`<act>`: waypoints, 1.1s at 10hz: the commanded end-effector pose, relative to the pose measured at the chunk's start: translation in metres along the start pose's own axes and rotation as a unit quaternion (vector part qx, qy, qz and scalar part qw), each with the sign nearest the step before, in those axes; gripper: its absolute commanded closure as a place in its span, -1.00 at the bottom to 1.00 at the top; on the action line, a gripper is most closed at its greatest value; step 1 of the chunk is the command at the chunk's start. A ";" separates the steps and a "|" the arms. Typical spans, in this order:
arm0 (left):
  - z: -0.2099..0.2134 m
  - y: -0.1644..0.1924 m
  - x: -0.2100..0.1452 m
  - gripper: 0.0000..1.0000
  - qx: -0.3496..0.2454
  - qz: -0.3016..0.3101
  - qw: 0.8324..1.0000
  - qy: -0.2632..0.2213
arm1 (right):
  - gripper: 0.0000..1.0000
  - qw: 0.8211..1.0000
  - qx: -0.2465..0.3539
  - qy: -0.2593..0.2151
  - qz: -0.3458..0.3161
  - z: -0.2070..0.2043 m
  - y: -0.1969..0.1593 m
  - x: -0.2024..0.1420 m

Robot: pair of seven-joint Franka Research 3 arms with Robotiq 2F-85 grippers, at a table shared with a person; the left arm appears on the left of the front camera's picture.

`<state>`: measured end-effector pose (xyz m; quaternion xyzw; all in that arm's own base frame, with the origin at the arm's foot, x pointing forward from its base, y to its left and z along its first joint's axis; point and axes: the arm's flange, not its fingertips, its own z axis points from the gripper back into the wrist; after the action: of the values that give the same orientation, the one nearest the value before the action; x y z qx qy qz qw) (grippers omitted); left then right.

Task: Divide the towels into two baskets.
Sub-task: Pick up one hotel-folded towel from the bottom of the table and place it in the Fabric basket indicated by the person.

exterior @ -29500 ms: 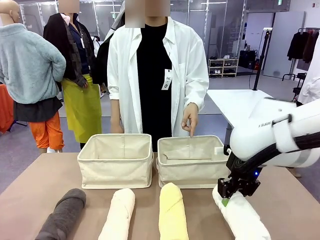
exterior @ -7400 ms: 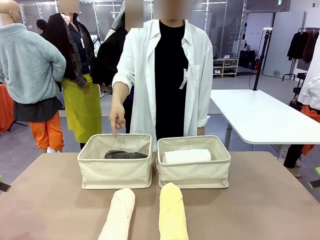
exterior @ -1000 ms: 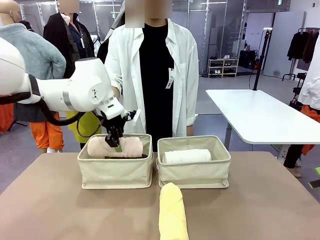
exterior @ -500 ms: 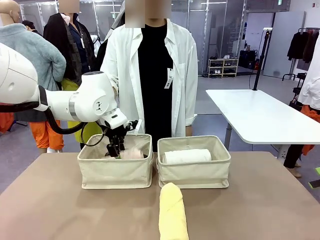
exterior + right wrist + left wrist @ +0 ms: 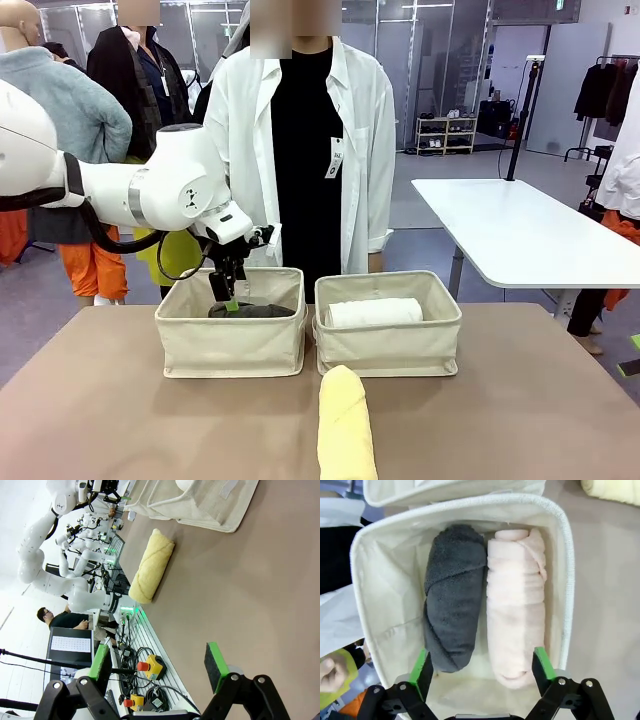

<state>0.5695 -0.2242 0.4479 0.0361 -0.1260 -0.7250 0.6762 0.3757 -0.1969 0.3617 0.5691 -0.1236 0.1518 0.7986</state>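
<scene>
My left gripper (image 5: pixel 229 298) hangs open just above the left basket (image 5: pixel 230 345). Looking down from the left wrist, its fingers (image 5: pixel 422 666) stand wide apart over two towels lying side by side inside: the dark grey towel (image 5: pixel 452 600) and the cream-peach towel (image 5: pixel 515 605). In the front view the dark grey towel (image 5: pixel 252 311) peeks over the rim. The right basket (image 5: pixel 388 345) holds the white towel (image 5: pixel 375 312). A pale yellow towel (image 5: pixel 345 425) lies on the table in front of the baskets. My right gripper (image 5: pixel 157 665) is open and empty above bare tabletop, the yellow towel (image 5: pixel 150 565) well ahead of it.
A person in a white shirt (image 5: pixel 315 150) stands close behind the baskets at the table's far edge. The brown tabletop (image 5: pixel 520 400) has free room left and right of the yellow towel. A white table (image 5: pixel 510 230) stands off to the back right.
My left gripper has opened and let the cream-peach towel drop into the left basket beside the dark grey one, then lifted slightly. The right arm has moved up and aside.
</scene>
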 end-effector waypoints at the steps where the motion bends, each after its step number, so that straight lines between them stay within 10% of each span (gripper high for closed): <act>1: -0.011 0.001 -0.001 -1.00 -0.009 -0.011 1.000 -0.004 | -0.88 1.000 -0.006 -0.001 0.003 -0.002 0.003 -0.001; 9: -0.013 -0.001 0.003 -0.99 -0.010 -0.004 1.000 -0.001 | -0.88 1.000 -0.006 -0.001 0.003 -0.002 0.003 -0.001; 11: 0.053 -0.011 -0.023 -1.00 -0.019 0.078 0.994 -0.075 | -0.88 1.000 -0.006 -0.001 0.003 -0.002 0.003 -0.001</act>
<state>0.5676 -0.2187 0.4616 0.0026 -0.1424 -0.7026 0.6972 0.3756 -0.1970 0.3616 0.5692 -0.1235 0.1515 0.7986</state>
